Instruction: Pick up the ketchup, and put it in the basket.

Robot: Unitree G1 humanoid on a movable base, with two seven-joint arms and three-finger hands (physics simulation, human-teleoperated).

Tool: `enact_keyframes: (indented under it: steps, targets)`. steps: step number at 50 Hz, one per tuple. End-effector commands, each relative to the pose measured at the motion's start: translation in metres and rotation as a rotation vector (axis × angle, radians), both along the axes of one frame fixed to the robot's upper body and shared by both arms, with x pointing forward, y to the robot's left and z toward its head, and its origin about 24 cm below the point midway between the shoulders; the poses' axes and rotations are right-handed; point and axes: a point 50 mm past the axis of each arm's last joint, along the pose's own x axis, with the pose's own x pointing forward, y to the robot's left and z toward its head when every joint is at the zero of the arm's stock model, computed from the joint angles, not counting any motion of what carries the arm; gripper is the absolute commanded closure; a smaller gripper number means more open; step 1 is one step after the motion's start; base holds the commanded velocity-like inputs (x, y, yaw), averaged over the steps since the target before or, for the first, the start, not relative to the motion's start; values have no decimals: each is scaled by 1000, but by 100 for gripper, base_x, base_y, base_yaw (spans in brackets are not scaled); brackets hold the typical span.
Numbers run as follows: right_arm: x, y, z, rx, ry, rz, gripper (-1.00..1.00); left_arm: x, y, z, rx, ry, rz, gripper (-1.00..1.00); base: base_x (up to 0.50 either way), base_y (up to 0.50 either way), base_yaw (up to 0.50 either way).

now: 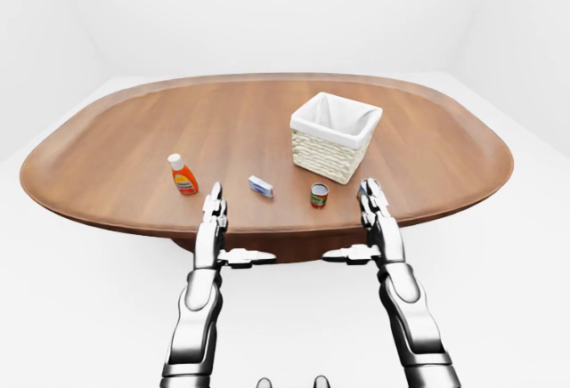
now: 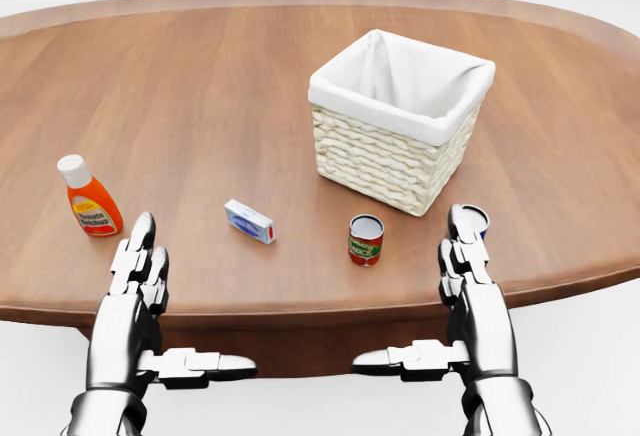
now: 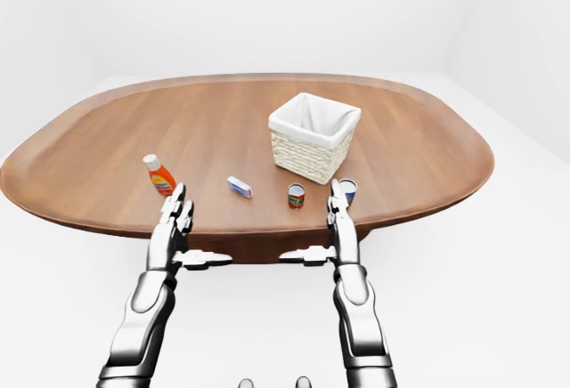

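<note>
The ketchup (image 2: 88, 201), an orange-red bottle with a white cap, stands upright near the left of the head view on the oval wooden table (image 2: 200, 86). A woven basket (image 2: 400, 121) with a white cloth liner sits right of centre, its inside showing nothing. My left hand (image 2: 140, 276) hovers at the table's near edge, just right of and below the ketchup, fingers straight and open, thumb pointing inward. My right hand (image 2: 470, 286) mirrors it below the basket's right corner, open too. Neither hand touches anything.
A small blue-and-white box (image 2: 249, 221) lies between the ketchup and a red-and-green can (image 2: 366, 239). A second, blue can (image 3: 347, 190) stands partly hidden behind my right fingers. White floor and walls surround the table.
</note>
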Motion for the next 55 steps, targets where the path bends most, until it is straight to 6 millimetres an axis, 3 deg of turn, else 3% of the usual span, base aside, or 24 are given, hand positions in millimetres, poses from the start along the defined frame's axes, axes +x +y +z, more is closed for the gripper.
enact_keyframes:
  steps: [1,16,25,33,55]
  targets:
    - [0,-6,0,1,3,8,-100,-1,6,0,4,-1,-2,-100,0,0,0]
    - [-4,-4,6,5,-26,25,-100,-4,7,3,-3,-9,-6,-100,0,0,0]
    - [-32,3,33,-33,-94,21,-100,-35,12,27,-8,-83,-8,-100,0,0,0]
    - [-47,3,48,-41,-149,15,-100,-46,24,41,-24,-127,17,-100,0,0,0]
    - [-47,-2,49,-32,-161,-16,-100,-50,27,47,-27,-149,25,-100,0,0,0]
